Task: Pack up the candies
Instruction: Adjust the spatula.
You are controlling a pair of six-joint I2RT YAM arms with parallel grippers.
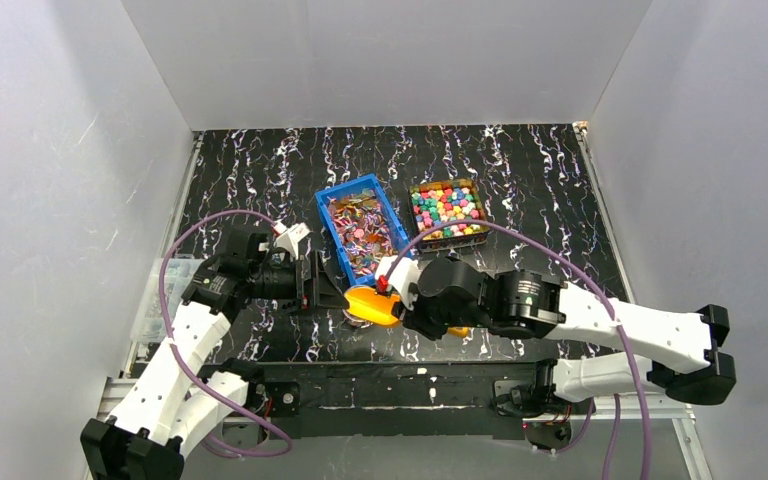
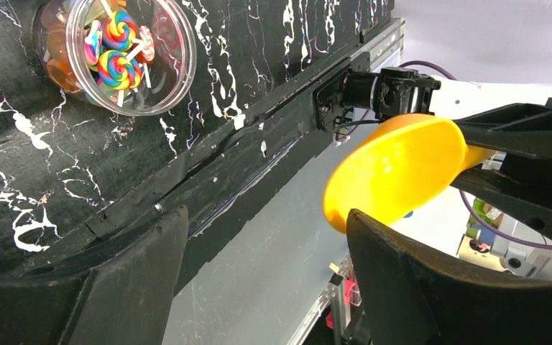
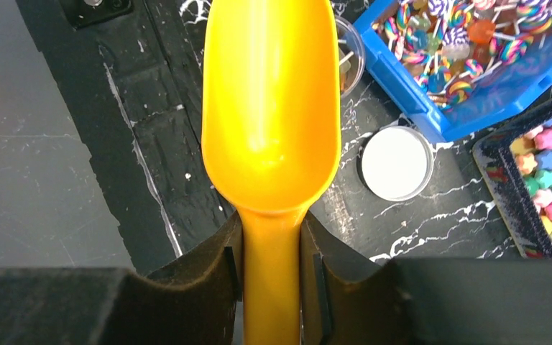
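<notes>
- right gripper (image 3: 271, 251) is clamped tight on the handle of the yellow scoop (image 3: 269, 108); the bowl is empty
- left gripper (image 2: 266, 223) has its jaws wide apart and holds nothing, just left of the scoop mouth
- wrapped candies (image 1: 365, 232) are in the blue bin (image 1: 332, 195), chunky candies (image 1: 447, 208) in the dark tray (image 1: 448, 237) to its right
- clear jar (image 2: 138, 109) is partly hidden by the scoop, white lid (image 3: 397, 163) beside it
- the scoop's long axis runs right to left with the mouth facing left, and the bin lies just on its far side; the right arm is nearer and likely needs to yaw the mouth toward the far side to dig
</notes>
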